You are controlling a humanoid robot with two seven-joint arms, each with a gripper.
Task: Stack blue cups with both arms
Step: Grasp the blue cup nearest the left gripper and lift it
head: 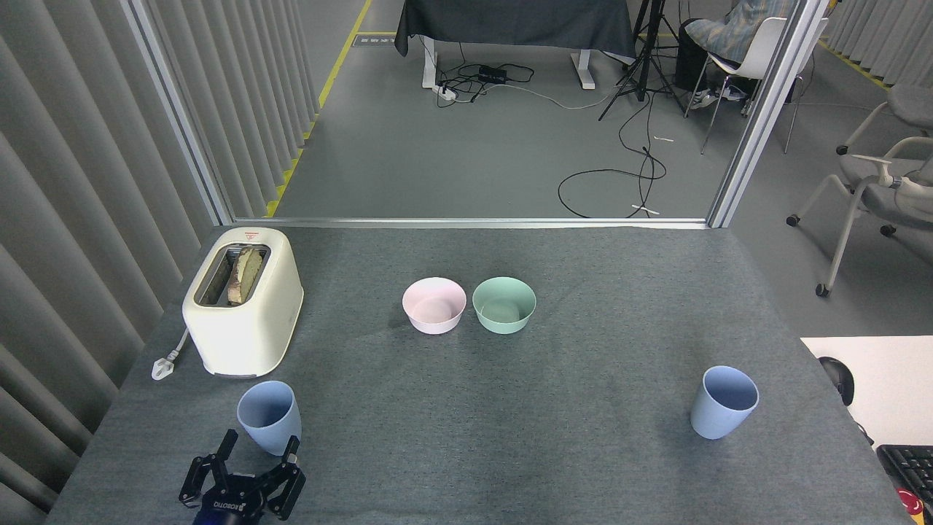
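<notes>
Left gripper [259, 446] up at the table's [510, 408] near-left corner, fingers spread, empty, tips just short of the left blue cup [269, 416]. Right gripper nowhere in view. Left blue cup stood upright near the left edge, just in front of the toaster [243, 310]; right blue cup [723, 402] upright near the right edge, well apart from its twin. Looked like light, stiff, matte plastic, likely easy to tip or squeeze off-line; best taken round the upper wall below the rim, clear of the tapering base. Toaster close behind the left cup, its plug [164, 364] lying at the left edge. Pink bowl [434, 305] and green bowl [504, 305] side by side mid-table, clear of any straight path between the cups.
</notes>
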